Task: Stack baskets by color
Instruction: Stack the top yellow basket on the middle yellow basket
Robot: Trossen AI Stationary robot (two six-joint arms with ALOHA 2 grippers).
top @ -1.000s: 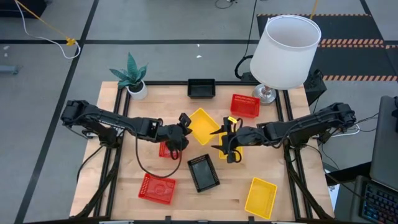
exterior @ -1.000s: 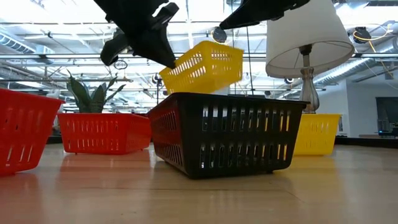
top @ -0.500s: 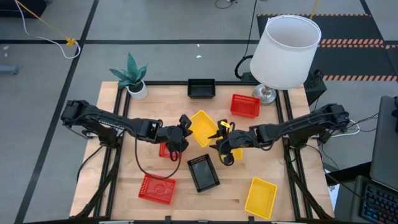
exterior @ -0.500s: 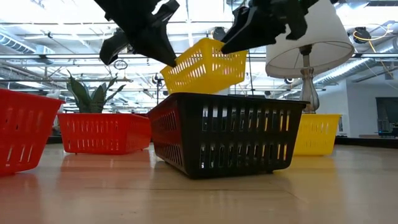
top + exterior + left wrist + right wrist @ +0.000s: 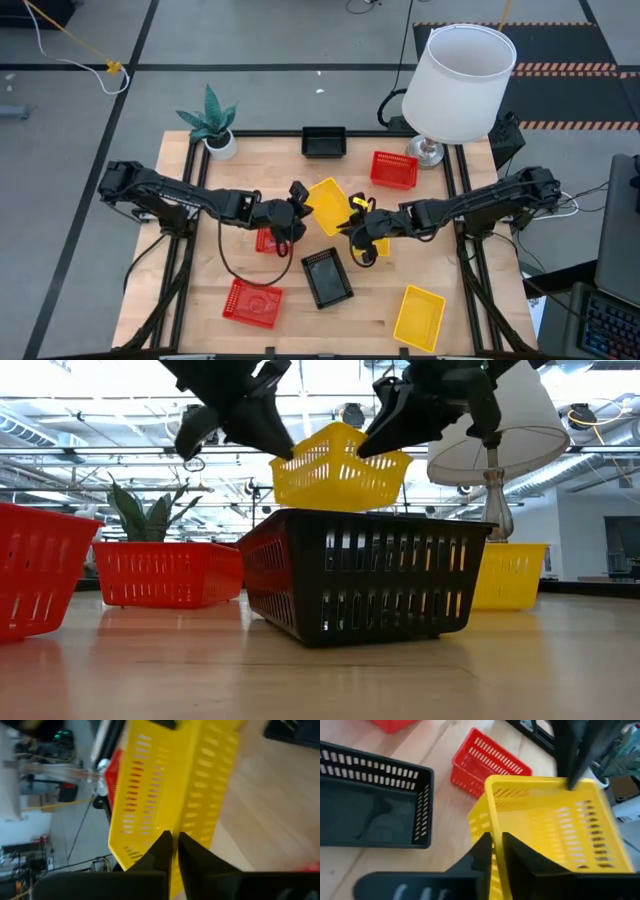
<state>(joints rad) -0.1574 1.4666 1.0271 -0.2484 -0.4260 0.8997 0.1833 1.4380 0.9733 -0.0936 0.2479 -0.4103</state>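
Observation:
A yellow basket (image 5: pixel 328 203) hangs in the air over the middle of the table, with both grippers shut on it. My left gripper (image 5: pixel 303 207) is at its left end and my right gripper (image 5: pixel 350 222) at its right end. In the low view the yellow basket (image 5: pixel 335 465) floats nearly level above a black basket (image 5: pixel 365 580). That black basket (image 5: pixel 326 277) rests on its bottom, nearer the front edge. A second yellow basket (image 5: pixel 380 245) lies under my right arm. My left gripper pinches the yellow basket's rim wall (image 5: pixel 172 827) at its left end between the two fingers. The fingers slant down from the table's left. The basket is lifted clear of the table, nearly level. My right gripper pinches the basket's wall (image 5: pixel 492 827) at the opposite end, one finger inside the basket and one outside. It slants down from the table's right. That end is lifted clear too.
Red baskets sit at the far right (image 5: pixel 393 168), the near left (image 5: pixel 252 302) and under my left arm (image 5: pixel 266 240). Also there: a black basket (image 5: pixel 324 142) at the far edge, a yellow one (image 5: pixel 418 317) near right, a plant pot (image 5: pixel 220 143) and a lamp (image 5: pixel 460 80).
My right gripper has come down and toward the table's left onto the yellow basket and shut on its right end. The basket, tilted with that end high a second ago, now hangs nearly level. My left gripper has kept its hold.

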